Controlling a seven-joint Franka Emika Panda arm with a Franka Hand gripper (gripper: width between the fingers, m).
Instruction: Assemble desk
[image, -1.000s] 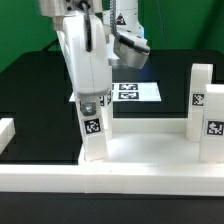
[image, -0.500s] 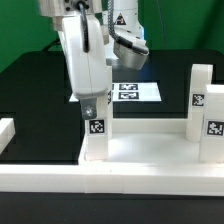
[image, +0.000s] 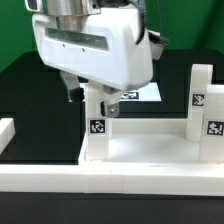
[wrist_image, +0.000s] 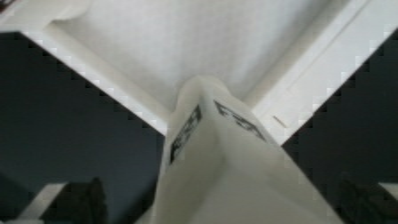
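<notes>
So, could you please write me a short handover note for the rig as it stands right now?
Gripper: on the top of the near leg; the jaws are open.
Desk top: lies upside down on the black table, against the white border rail.
Legs: four stand upright in corner sockets: the near leg under the gripper, one partly hidden behind it and two at the exterior view's right.
Marker board: behind the arm, mostly hidden.
Left: check the near leg is seated; a fourth leg is partly visible behind it.
</notes>
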